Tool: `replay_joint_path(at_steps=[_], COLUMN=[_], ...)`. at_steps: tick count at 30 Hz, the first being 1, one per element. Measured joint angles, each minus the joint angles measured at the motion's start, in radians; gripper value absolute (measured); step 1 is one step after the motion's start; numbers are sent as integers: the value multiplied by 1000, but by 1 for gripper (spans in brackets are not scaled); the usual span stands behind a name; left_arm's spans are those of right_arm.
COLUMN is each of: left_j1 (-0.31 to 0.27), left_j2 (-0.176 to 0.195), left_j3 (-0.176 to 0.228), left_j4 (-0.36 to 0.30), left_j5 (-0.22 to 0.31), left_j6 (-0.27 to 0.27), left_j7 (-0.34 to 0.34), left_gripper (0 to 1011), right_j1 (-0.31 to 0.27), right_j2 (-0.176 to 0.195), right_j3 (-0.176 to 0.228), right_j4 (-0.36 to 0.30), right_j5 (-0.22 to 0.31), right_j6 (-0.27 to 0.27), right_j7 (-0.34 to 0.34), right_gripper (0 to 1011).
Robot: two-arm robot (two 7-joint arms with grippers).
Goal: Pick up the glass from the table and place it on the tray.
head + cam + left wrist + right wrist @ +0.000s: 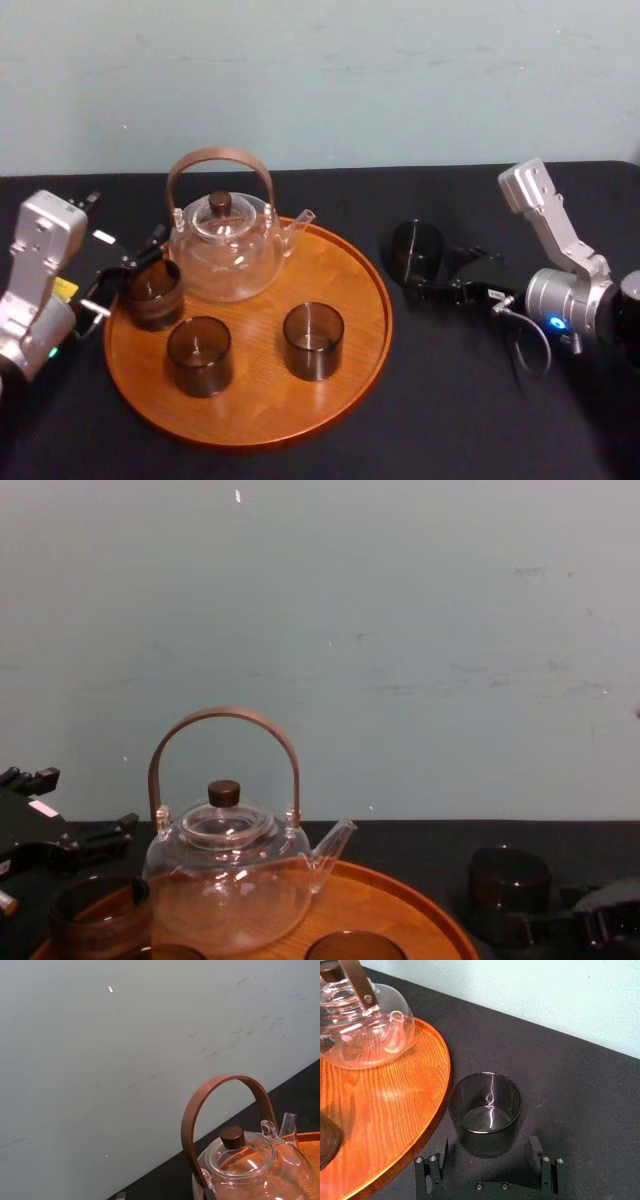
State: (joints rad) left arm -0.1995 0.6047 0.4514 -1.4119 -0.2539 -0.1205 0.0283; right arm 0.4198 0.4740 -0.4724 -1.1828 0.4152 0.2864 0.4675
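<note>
I'm on the approach. The right gripper [488, 1152] has its fingers spread wide and empty, flanking the glass [486, 1110], which stands on the surface [570, 1090] just beside the tray [395, 1125]. Next I'd push in, close and lift. The left gripper [128, 280] sits at the tray's other side.

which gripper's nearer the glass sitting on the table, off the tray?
Right. The right gripper sits open at the glass, straddling its base. The left gripper is far across the tray, by its left rim.
</note>
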Motion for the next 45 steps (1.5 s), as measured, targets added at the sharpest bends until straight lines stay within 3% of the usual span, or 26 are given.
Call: replay_joint_path(at_steps=[25,37,45], left_j1=[0,0,0], left_j2=[0,0,0], left_j3=[0,0,0], left_j4=[0,0,0], left_j5=[0,0,0], left_j6=[0,0,0], left_j7=[0,0,0], left_gripper=[1001,1001,1001], right_j1=[110,131,131], right_j2=[-105,-135,-134], right_j3=[-18,-14,-14], right_j4=[166,199,199], right_j5=[-83,-116,-115], right_j6=[-22,-27,-27], right_j7=[29,22,22], right_gripper=[1002,1003,1003])
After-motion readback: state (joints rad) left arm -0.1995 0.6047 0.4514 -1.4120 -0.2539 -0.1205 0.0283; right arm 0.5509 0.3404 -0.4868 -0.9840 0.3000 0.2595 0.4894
